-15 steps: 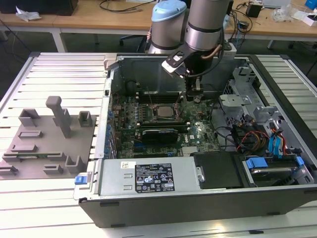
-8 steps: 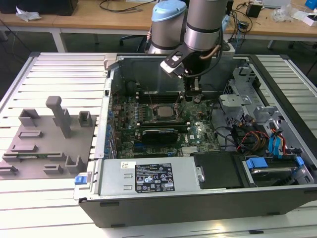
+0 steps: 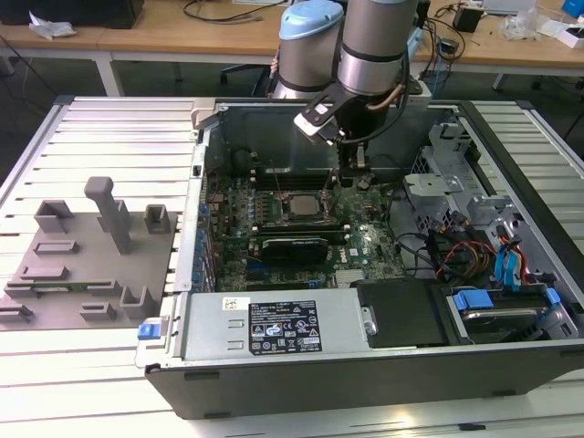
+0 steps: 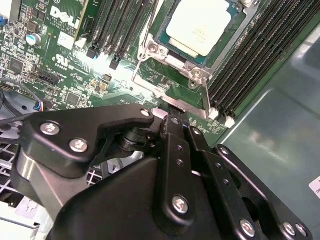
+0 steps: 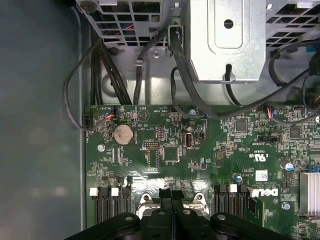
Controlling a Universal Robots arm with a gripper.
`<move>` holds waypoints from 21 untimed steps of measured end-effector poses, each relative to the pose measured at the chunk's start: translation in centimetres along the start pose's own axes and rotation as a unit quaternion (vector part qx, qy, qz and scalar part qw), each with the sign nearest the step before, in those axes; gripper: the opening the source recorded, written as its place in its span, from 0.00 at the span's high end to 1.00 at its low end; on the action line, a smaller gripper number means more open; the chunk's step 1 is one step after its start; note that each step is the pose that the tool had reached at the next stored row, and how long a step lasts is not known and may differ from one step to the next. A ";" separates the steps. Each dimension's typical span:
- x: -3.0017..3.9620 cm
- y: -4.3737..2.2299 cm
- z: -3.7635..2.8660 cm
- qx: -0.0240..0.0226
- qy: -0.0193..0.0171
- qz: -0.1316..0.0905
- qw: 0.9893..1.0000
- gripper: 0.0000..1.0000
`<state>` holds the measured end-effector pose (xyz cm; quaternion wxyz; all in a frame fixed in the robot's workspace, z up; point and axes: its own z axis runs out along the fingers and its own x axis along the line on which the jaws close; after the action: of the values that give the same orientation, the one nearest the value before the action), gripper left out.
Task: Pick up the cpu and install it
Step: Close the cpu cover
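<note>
The cpu (image 3: 299, 205) lies flat in the metal-framed socket of the green motherboard (image 3: 365, 239) inside the open computer case. In the second wrist view the cpu (image 4: 200, 25) shows its silvery top, with the socket frame (image 4: 167, 85) around it. My gripper (image 3: 350, 172) hangs just to the exterior view's right of the socket. Its black fingers are pressed together and nothing shows between them. In the second wrist view the gripper (image 4: 173, 111) has its tips at the socket frame's outer edge, apart from the cpu. In the first wrist view the gripper (image 5: 171, 194) is over that same frame edge.
The case wall (image 3: 196, 196) rises around the board. Memory slots (image 4: 250, 55) flank the socket and a dark card (image 3: 290, 246) lies in front of it. Drive cages and loose cables (image 3: 456, 246) sit on the exterior view's right. A grey fixture plate (image 3: 82, 265) with blocks rests at the left.
</note>
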<state>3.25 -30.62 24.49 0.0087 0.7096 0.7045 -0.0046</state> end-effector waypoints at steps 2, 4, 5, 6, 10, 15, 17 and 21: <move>0.00 -0.14 0.13 0.000 0.000 0.000 1.000 0.89; 0.00 -0.30 0.24 0.000 0.000 0.000 1.000 0.89; 0.00 -0.36 0.28 0.000 0.000 0.000 1.000 0.89; 0.00 -0.42 0.32 0.000 0.000 0.000 1.000 0.89; 0.00 -0.72 0.53 0.000 0.000 0.000 1.000 0.89; 0.01 -1.25 0.83 0.000 0.000 0.000 1.000 0.89; 0.01 -1.50 0.91 0.000 0.000 0.000 1.000 0.89; 0.00 -2.07 1.09 0.000 0.000 0.000 1.000 0.89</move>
<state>1.18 -30.62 23.39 0.0087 0.7096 0.7045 -0.0046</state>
